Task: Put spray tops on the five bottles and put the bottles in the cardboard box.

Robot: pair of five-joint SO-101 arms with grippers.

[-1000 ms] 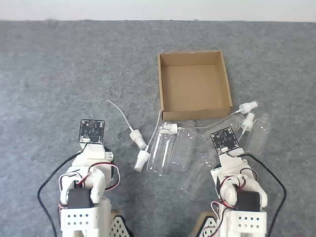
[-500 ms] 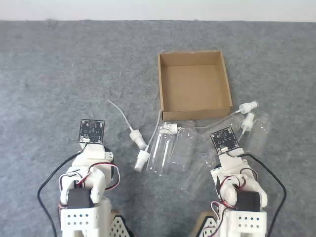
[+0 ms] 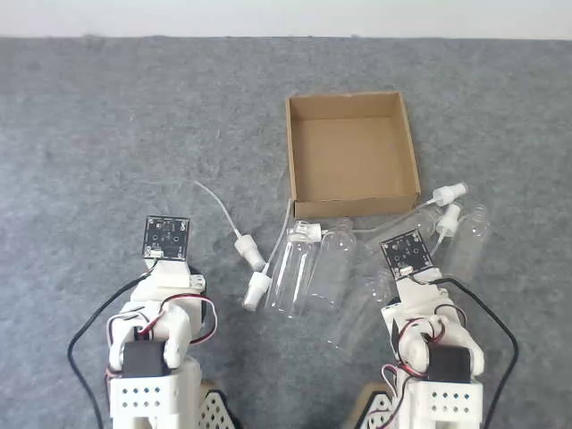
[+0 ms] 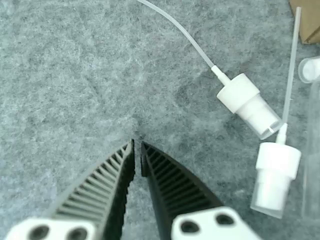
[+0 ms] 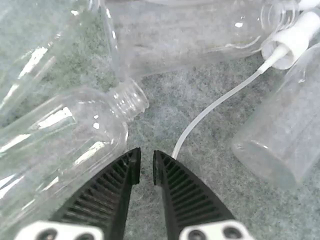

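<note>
Five bottles (image 3: 331, 266): I count five, perhaps; the clear plastic is hard to see. They lie on the table (image 3: 107, 134), outside the cardboard box (image 3: 353, 156).
Spray tops (image 4: 247, 106): loose, beside the bottles.
Left fingers (image 4: 110, 170): pressed together, holding nothing.
Right fingers (image 5: 115, 180): also closed, holding nothing.

Bright, even light pours down on the grey mat (image 3: 107, 134), shadows soft and short. White glints flash on the clear bottles (image 5: 60, 130), and the cardboard box (image 3: 353, 147) shows faint shade inside its walls.
</note>
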